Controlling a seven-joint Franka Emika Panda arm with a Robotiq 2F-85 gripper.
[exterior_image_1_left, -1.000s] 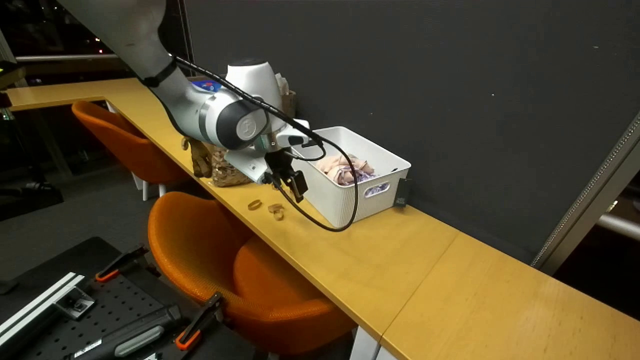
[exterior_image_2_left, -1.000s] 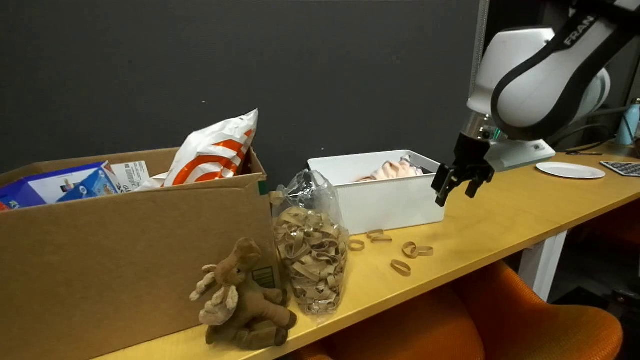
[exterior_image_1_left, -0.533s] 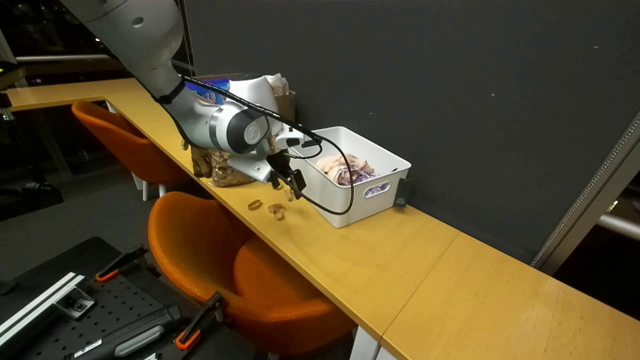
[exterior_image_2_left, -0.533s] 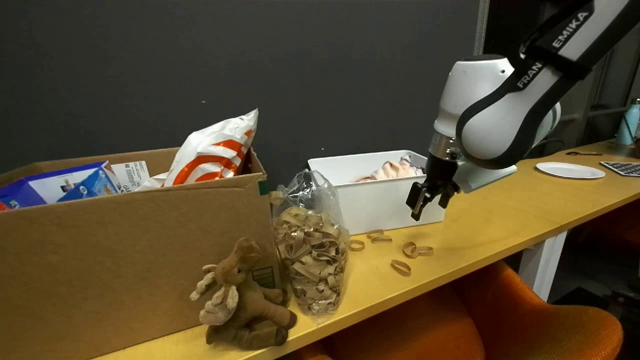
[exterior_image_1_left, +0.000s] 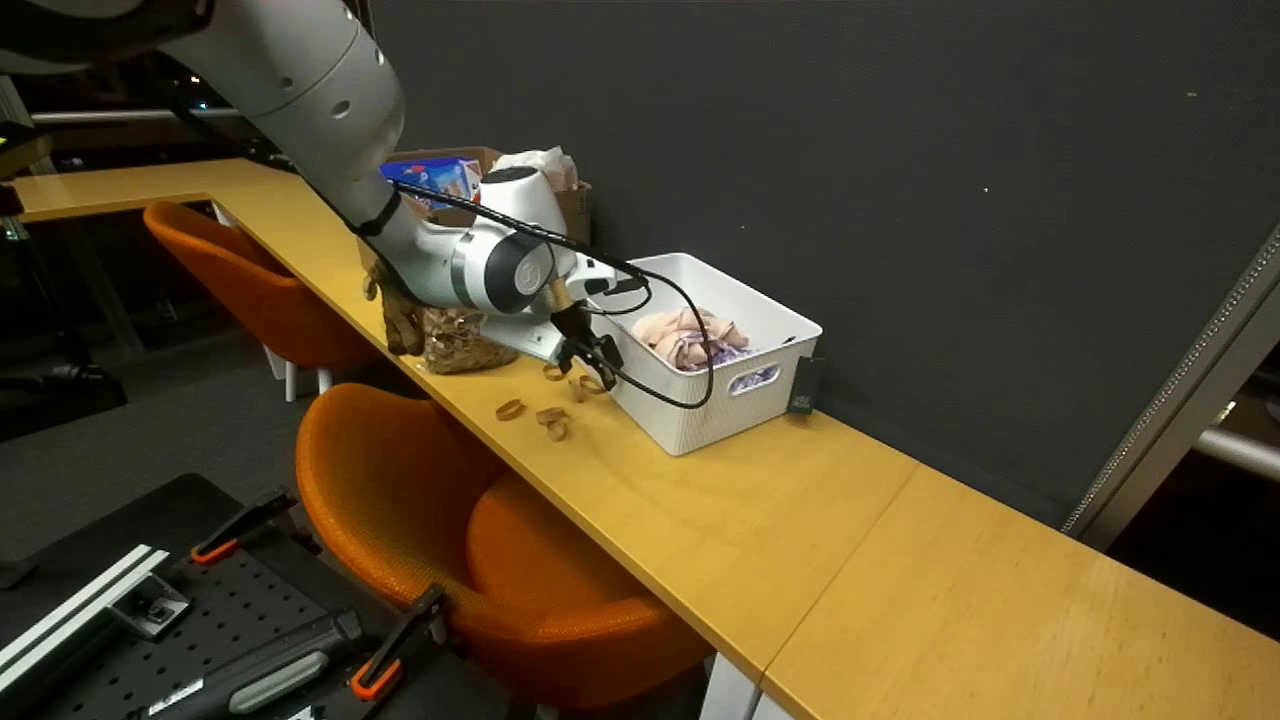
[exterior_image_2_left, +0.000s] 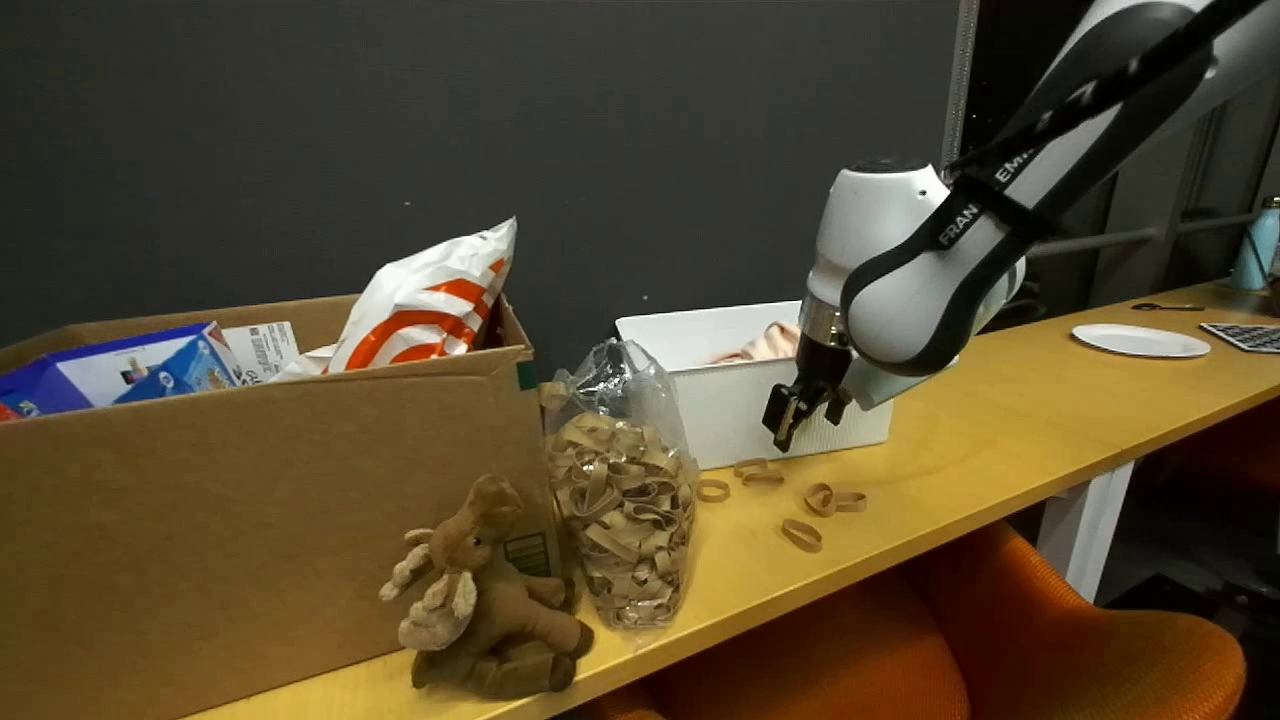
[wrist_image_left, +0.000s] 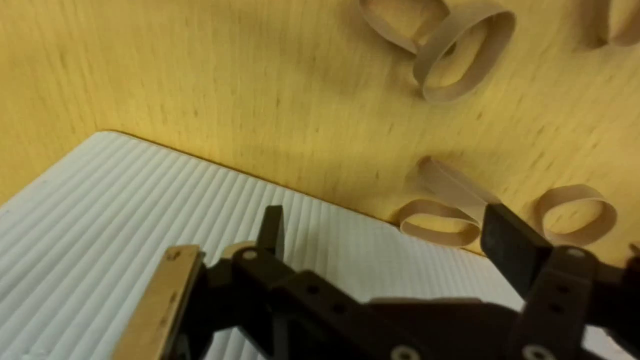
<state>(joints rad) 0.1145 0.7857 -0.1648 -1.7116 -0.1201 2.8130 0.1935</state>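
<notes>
Claw (wrist_image_left: 385, 235) spread wide, fingers well apart, pointing down. It hangs over the table (exterior_image_2_left: 1000, 430), right beside the long ribbed side of the white bin (exterior_image_2_left: 725, 420). Nearest to it: six tan loops (wide rubber bands, from where I'm standing) scattered on the wood alongside that bin. An oval loop (wrist_image_left: 437, 237) sits opening-up at the foot of the bin's side; a tipped loop (wrist_image_left: 452, 190) lies right by it, can't tell if those two touch. One fingertip covers part of the tipped loop in the wrist view, but in an exterior view there's a visible gap between them. A round loop (wrist_image_left: 575, 239) lies near those. Further out from the bin: an overlapping pair (wrist_image_left: 445, 94), then a single loop (exterior_image_2_left: 797, 540) closer to the table's front edge.

Around that: peach cloth (exterior_image_1_left: 685, 335) bunched inside the bin. A clear bag (exterior_image_2_left: 625, 520) full of similar loops stands upright near the bin's end, plush moose (exterior_image_2_left: 520, 620) beside it, cardboard box (exterior_image_2_left: 250, 540) next to both with a white-and-orange packet (exterior_image_2_left: 430, 310) poking out. White plate (exterior_image_2_left: 1140, 341) farther down the table.
</notes>
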